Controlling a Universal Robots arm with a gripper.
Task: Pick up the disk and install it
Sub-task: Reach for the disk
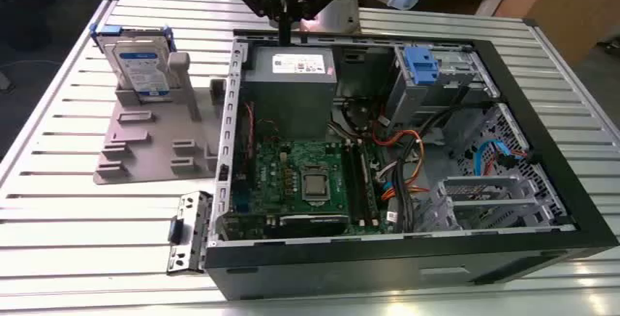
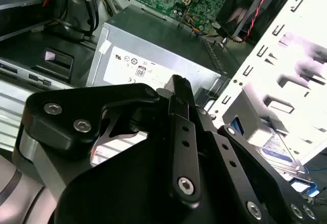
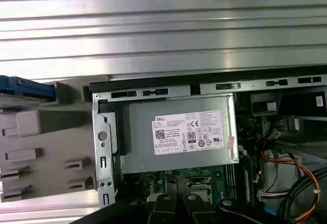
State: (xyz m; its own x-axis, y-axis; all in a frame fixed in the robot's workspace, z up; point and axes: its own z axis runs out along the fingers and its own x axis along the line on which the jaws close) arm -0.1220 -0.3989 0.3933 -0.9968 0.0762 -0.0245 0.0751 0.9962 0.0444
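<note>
- Your black claw (image 1: 286, 38) hangs pinched narrow, empty, over the grey metal power-supply box (image 1: 290, 91)
- The silver blue-railed disk (image 1: 144, 65) stands upright in its grey plastic stand (image 1: 145, 145), well apart; pick-up not begun
- Grasping it likely needs the jaws widened first

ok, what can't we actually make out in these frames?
- disk: exterior view, lower edge behind the grey holder's posts; second wrist view, mostly covered by the gripper; first wrist view, cut off by the picture's edge.
- drive cage with the blue tab: exterior view, its own top wall hides the bay inside.
- gripper: exterior view, upper part cut by the picture's edge.
</note>
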